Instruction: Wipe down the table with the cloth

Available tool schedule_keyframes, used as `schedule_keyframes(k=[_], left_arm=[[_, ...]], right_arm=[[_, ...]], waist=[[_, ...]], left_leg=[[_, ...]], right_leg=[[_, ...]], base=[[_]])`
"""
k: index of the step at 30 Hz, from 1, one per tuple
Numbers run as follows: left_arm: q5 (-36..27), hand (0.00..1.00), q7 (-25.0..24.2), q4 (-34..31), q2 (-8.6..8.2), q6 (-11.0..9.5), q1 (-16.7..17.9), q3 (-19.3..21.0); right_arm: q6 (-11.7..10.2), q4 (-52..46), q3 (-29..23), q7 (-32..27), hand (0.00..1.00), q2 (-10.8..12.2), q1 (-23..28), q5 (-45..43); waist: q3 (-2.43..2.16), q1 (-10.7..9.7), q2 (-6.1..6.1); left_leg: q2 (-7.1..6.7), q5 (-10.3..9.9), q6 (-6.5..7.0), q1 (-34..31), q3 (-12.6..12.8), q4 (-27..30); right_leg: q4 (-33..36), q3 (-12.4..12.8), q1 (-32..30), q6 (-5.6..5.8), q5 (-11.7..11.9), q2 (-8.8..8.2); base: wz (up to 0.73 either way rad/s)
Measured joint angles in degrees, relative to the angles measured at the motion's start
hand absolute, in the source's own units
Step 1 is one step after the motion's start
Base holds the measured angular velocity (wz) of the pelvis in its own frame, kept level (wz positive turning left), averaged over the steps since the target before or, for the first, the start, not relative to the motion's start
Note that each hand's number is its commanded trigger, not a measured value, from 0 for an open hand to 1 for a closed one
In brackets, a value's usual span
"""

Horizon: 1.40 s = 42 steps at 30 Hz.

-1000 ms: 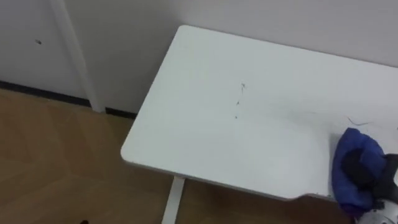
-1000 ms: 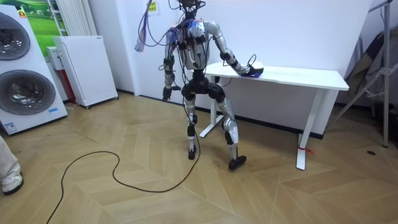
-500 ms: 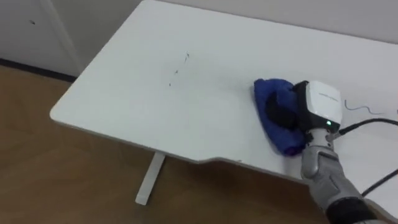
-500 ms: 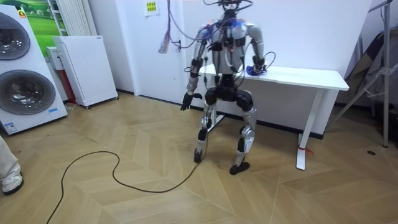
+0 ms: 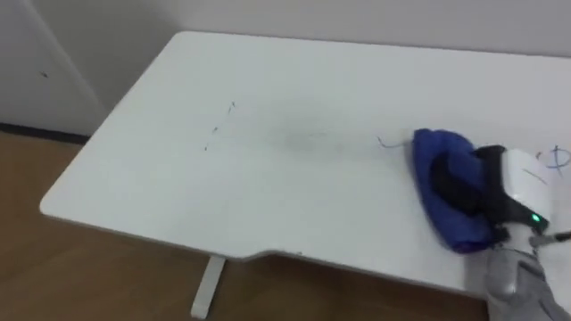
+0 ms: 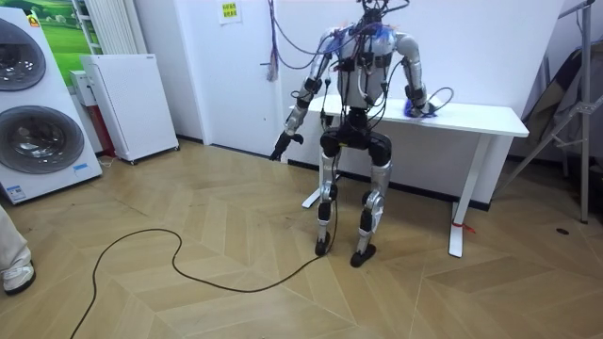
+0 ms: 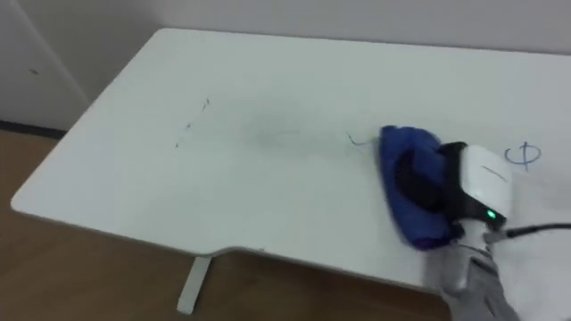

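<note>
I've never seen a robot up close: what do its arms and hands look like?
The right hand is black, with a white boxy housing behind it carrying a small green light; its forearm is grey metal, with a dark cable beside it. The left hand looks dark on a silvery arm.

The counter (image 5: 268, 178) is plain white, top and legs alike. Toward its right end, near the front edge, lies a deep blue cloth (image 5: 442, 201). The right hand (image 5: 455, 183) on the cloth is black, with a white casing at the wrist that carries a small green light. A thin dark scribble (image 5: 388, 143) sits just left of the cloth, a blue pen mark (image 5: 558, 158) lies by the right edge, and a few small dark specks (image 5: 219, 129) dot the left half. The left hand (image 6: 283, 148) is dark. The floor (image 6: 188, 282) is warm brown wood in a herringbone pattern. The wall (image 6: 471, 47) is white.
</note>
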Motion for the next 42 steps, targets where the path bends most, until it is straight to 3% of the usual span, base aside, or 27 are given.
schedule_keyframes(k=[2, 4, 6, 9, 11, 13, 14, 16, 18, 19, 20, 21, 22, 25, 27, 29, 31, 35, 37, 40, 42], left_arm=[[0.1, 0.0, 0.0, -0.2, 0.39, -0.9, -0.6, 0.0], [0.3, 0.0, 0.0, -0.3, 0.36, -1.1, -0.6, 0.0], [0.2, 0.0, 0.2, -0.3, 0.8, -0.9, -0.7, 0.0], [-0.7, 0.0, 1.2, 0.2, 0.85, -0.7, -1.8, -1.3], [-0.7, 0.0, 1.4, 0.6, 0.67, -0.8, -3.3, -2.2], [-0.6, 0.0, 1.4, 1.1, 0.42, -0.8, -5.4, -5.2], [-0.6, 0.0, 1.4, 1.5, 0.27, -0.8, -5.7, -5.9], [-0.6, 0.0, 1.3, 4.5, -0.96, -0.4, -8.3, -8.8], [-0.5, 0.0, 1.2, 6.8, -1.73, -0.3, -10.4, -11.6], [-0.5, 0.0, 1.1, 7.0, -2.24, -0.4, -11.0, -13.2], [-0.6, 0.0, 1.0, 7.0, -2.49, -0.3, -11.3, -13.8], [-0.5, 0.0, 0.9, 7.0, -2.57, -0.3, -11.6, -15.6], [-0.5, 0.0, 0.4, 6.9, -2.61, 0.0, -12.0, -16.5], [-0.6, 0.0, -0.9, 6.9, -2.62, 0.4, -12.2, -17.0], [-0.8, 0.0, -2.1, 7.1, -2.62, 0.6, -11.3, -17.0], [-1.8, 0.0, -3.4, 7.1, -2.41, 1.1, -10.6, -17.0], [-1.9, 0.0, -4.5, 7.1, -2.31, 1.3, -10.7, -16.9], [-2.6, 0.0, -4.6, 7.3, -1.78, 0.6, -12.5, -17.0], [-2.9, 0.0, -4.5, 7.2, -0.64, 0.0, -13.0, -16.9], [-2.8, 0.0, -4.4, 7.2, 0.61, -0.2, -13.2, -16.2], [-2.8, 0.0, -4.5, 7.3, 0.8, -0.3, -12.8, -15.8]], right_arm=[[0.1, 4.2, -3.7, 0.2, 1.0, -2.6, 1.1, 2.0], [2.1, 6.6, -6.7, 0.3, 1.0, -6.3, 4.5, 4.5], [3.4, 6.7, -7.9, -0.1, 1.0, -7.5, 7.3, 6.4], [5.2, 6.1, -8.1, -0.9, 1.0, -7.3, 7.6, 7.1], [7.4, 5.2, -8.0, -1.8, 1.0, -6.8, 5.0, 6.7], [11.6, 4.0, -7.0, -3.0, 1.0, -5.1, -0.5, 3.9], [12.5, 3.7, -5.8, -3.0, 1.0, -4.7, -2.5, 3.1], [14.5, 0.5, 1.1, -2.6, 1.0, -2.1, -9.0, -3.3], [15.0, -2.6, 6.4, -1.5, 1.0, 0.6, -13.1, -11.2], [15.3, -4.8, 11.0, 0.3, 1.0, 2.2, -15.6, -15.1], [15.3, -5.8, 13.3, 1.1, 1.0, 3.0, -16.8, -16.7], [15.4, -7.5, 18.2, 2.9, 1.0, 4.7, -19.1, -18.3], [15.2, -8.1, 22.6, 4.3, 1.0, 5.8, -21.4, -19.4], [14.2, -8.2, 27.9, 8.3, 1.0, 7.2, -25.7, -20.4], [14.2, -8.1, 28.5, 10.5, 1.0, 7.5, -26.5, -20.4], [14.2, -7.6, 28.5, 11.4, 1.0, 7.2, -26.4, -20.6], [14.3, -7.2, 28.4, 11.4, 1.0, 6.5, -25.1, -20.0], [14.2, -6.5, 27.9, 10.2, 1.0, 6.3, -23.3, -18.0], [14.0, -6.3, 27.9, 9.6, 1.0, 5.9, -22.4, -17.7], [11.2, -4.1, 28.0, 7.8, 1.0, 4.4, -21.1, -14.6], [9.3, -2.6, 27.0, 6.6, 1.0, 3.0, -20.0, -10.5]], waist=[[0.28, -1.1, -0.68], [0.38, -1.2, -0.43], [0.35, -1.6, -0.13], [0.51, -2.2, 0.45], [0.66, -0.6, 0.76], [1.3, 2.5, 1.91], [1.57, 3.3, 2.31], [2.27, 5.3, 3.44], [2.34, 6.2, 3.54], [2.52, 8.0, 3.49], [2.56, 8.8, 3.09], [2.97, 10.6, 3.02], [3.07, 12.1, 2.76], [3.07, 15.4, 2.38], [3.08, 16.7, 2.41], [3.09, 16.3, 2.41], [3.39, 16.3, 1.95], [3.67, 15.1, 1.63], [3.52, 14.6, 1.5], [2.34, 14.7, 0.93], [2.02, 14.3, 1.27]], left_leg=[[-0.02, -1.3, 1.06, -0.1, 0.6, 1.0], [-0.09, -3.7, 2.14, -0.3, 1.3, 3.8], [0.09, -5.4, 2.84, -1.1, 1.2, 5.3], [0.14, -6.2, 3.81, -2.3, 1.4, 7.0], [0.38, -6.4, 4.1, -3.6, 2.5, 7.6], [1.09, -6.3, 4.31, -5.4, 2.1, 8.3], [1.04, -6.3, 4.34, -5.8, 1.3, 8.4], [0.86, -6.1, 4.29, -7.6, -2.4, 8.8], [0.88, -5.6, 3.92, -8.8, -3.4, 8.8], [0.95, -5.4, 3.52, -9.2, -3.7, 8.8], [1.01, -5.2, 3.26, -9.2, -3.9, 8.7], [0.85, -4.7, 2.6, -9.2, -4.4, 8.1], [0.55, -4.1, 2.03, -9.2, -5.5, 7.3], [-0.38, -2.5, 1.11, -9.4, -9.1, 6.1], [-0.9, -2.4, 1.04, -9.4, -10.6, 6.8], [-1.22, -2.5, 1.02, -8.7, -11.6, 6.9], [-1.49, -2.5, 1.02, -7.0, -12.0, 6.0], [-1.63, -2.5, 1.09, -6.6, -12.9, 6.4], [-1.39, -2.6, 1.27, -7.0, -12.8, 6.5], [-1.04, -2.6, 1.69, -7.3, -12.0, 5.6], [-1.28, -2.3, 2.17, -7.4, -12.0, 5.4]], right_leg=[[2.4, 1.5, -1.0, 0.78, 0.5, -0.25], [5.5, 2.8, -2.0, 1.11, 0.6, -0.9], [5.9, 2.9, -2.0, 1.32, 0.6, -1.11], [3.1, 2.4, -1.4, 2.7, 1.4, -1.17], [1.7, 2.5, -2.5, 3.37, 2.0, -0.9], [-0.4, 2.9, -4.4, 2.3, 4.9, 0.98], [-0.9, 2.8, -5.0, 1.84, 5.7, 1.37], [-2.5, 0.4, -6.7, 0.22, 8.3, 2.33], [-2.5, -0.8, -7.8, -0.6, 8.6, 2.47], [-1.8, -1.0, -8.8, -1.31, 8.3, 2.59], [-1.6, -1.3, -8.8, -1.66, 8.1, 2.51], [-1.9, -1.7, -9.0, -2.22, 7.5, 2.23], [-1.7, -2.4, -9.1, -2.63, 6.9, 2.21], [-0.1, -5.4, -8.9, -3.03, 4.9, 1.2], [1.4, -6.8, -8.1, -2.9, 3.5, 0.21], [2.6, -6.8, -7.0, -2.48, 2.6, -0.36], [2.3, -6.6, -5.2, -1.56, 2.0, -0.65], [-1.3, -6.4, -2.3, -1.07, 2.1, 0.55], [-2.3, -6.4, -1.8, -0.9, 2.5, 1.09], [-5.1, -5.6, -1.6, -0.64, 4.4, 2.1], [-5.9, -5.6, -1.1, -0.18, 5.0, 2.36]], base=[[-0.01], [-0.19], [-0.14], [-0.16], [-0.51], [-0.95], [-1.19], [-0.88], [-0.23], [-0.12], [0.0], [0.28], [0.41], [0.72], [0.63], [0.62], [0.34], [0.21], [0.23], [-0.11], [0.13]])
